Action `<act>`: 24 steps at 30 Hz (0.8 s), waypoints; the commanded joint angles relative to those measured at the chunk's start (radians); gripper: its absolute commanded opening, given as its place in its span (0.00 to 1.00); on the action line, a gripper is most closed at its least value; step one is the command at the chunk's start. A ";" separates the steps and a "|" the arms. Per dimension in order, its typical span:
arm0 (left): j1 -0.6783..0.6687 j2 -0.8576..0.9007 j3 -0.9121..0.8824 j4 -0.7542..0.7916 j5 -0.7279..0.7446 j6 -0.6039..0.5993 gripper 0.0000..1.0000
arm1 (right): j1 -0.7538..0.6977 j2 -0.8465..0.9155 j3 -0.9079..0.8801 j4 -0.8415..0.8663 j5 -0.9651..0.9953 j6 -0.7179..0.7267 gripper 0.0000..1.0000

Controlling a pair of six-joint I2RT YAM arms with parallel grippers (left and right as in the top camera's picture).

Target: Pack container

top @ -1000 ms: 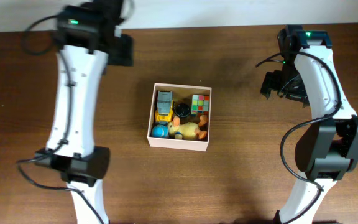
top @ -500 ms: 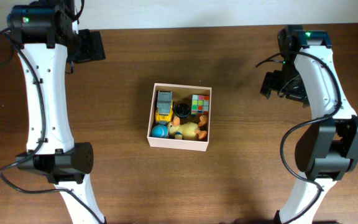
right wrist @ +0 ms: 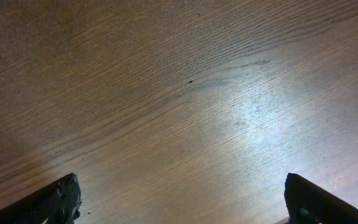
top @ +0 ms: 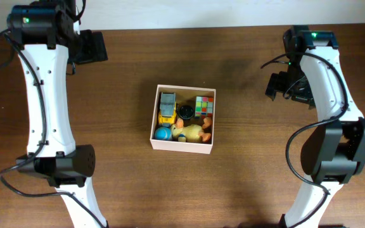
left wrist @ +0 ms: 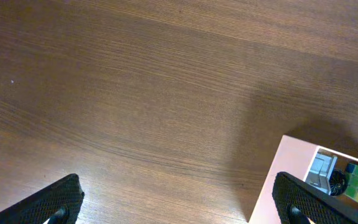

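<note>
The container (top: 182,144), a square shallow box with white walls, sits at the middle of the brown table. It holds a yellow toy truck (top: 166,107), a colour cube (top: 204,105), a yellow-orange duck (top: 194,132), a blue ball (top: 163,133) and a dark round piece (top: 185,112). My left gripper (top: 94,47) is open and empty at the far left, well away from the box. The left wrist view shows its fingertips (left wrist: 178,202) over bare wood and a corner of the container (left wrist: 272,180). My right gripper (top: 276,87) is open and empty at the far right; its fingertips (right wrist: 185,199) frame bare wood.
The white wall strip (top: 189,12) runs along the table's far edge. Both arm bases stand at the near edge, left (top: 75,168) and right (top: 331,158).
The left arm shifted a little further left between one second and half a second ago, then held still. The right arm and box have not moved.
</note>
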 commanded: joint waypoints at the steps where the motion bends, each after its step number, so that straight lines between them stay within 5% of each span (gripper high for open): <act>1: 0.001 -0.024 0.007 0.000 0.007 -0.002 0.99 | 0.000 -0.003 -0.002 0.000 -0.001 -0.002 0.99; 6: -0.003 -0.087 0.007 0.045 0.029 -0.049 0.99 | 0.000 -0.003 -0.002 0.000 -0.001 -0.002 0.99; 14: -0.059 -0.306 -0.132 0.356 0.051 -0.055 0.99 | 0.000 -0.003 -0.002 0.000 -0.001 -0.002 0.99; 17: -0.061 -0.437 -0.336 0.508 0.052 -0.055 0.99 | 0.000 -0.003 -0.002 0.000 -0.001 -0.002 0.99; 24: -0.056 -0.906 -1.170 1.031 0.052 -0.055 0.99 | 0.000 -0.003 -0.002 0.000 -0.001 -0.002 0.99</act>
